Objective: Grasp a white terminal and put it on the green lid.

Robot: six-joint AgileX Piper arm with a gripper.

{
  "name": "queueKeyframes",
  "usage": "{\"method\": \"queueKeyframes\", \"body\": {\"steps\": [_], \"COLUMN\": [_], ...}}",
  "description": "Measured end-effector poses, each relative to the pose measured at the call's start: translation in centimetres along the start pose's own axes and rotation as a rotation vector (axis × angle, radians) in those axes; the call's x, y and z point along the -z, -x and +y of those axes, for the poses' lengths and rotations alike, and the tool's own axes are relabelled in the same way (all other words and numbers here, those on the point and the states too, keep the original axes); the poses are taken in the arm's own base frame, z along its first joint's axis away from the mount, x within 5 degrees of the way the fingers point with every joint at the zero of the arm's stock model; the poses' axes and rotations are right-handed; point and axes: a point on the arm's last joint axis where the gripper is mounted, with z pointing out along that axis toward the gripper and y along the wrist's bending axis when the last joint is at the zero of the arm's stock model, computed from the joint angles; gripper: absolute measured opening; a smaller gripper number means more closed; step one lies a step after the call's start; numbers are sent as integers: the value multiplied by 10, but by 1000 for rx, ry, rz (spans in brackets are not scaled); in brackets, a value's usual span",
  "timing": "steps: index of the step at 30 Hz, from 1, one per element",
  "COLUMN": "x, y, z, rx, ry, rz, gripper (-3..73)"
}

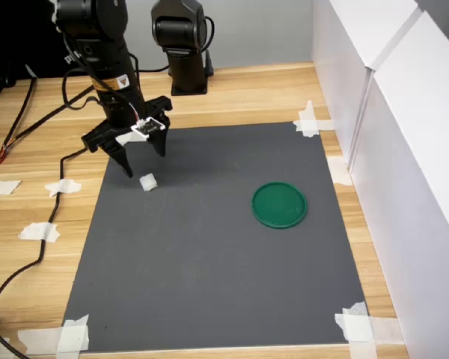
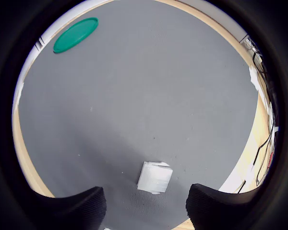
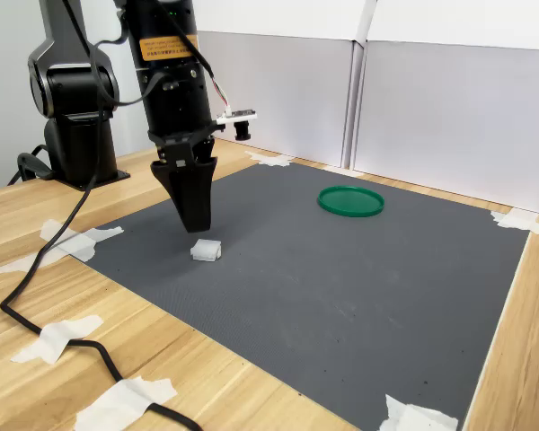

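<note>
One pincer [image 1: 144, 157] open, hanging just above the white terminal [image 1: 147, 182], nothing gripped

First exterior view, left to right: terminal on the grey mat [image 1: 209, 284] near its left edge, green lid [image 1: 280, 204] well apart to the right. Shift so the block centres between the jaws, drop straight, then close square on its flat sides

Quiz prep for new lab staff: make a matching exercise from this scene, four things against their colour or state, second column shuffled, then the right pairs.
Things:
1. white terminal
2. green lid
3. gripper
4. mat

Descriptions:
A. dark grey, taped down at its corners
B. open, hovering just above the small block
C. flat round disc lying empty
D. small pale cube resting on the mat, not held

Pairs: 1-D, 2-C, 3-B, 4-A
</note>
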Motion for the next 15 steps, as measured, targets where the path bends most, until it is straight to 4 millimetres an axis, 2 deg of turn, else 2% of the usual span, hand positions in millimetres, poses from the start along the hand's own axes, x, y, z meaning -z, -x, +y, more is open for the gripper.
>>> {"method": "queueKeyframes", "body": {"steps": [15], "x": [-26], "y": [-1], "z": [-5], "rx": [-18], "ry": [8], "rz": [40], "gripper": [657]}}
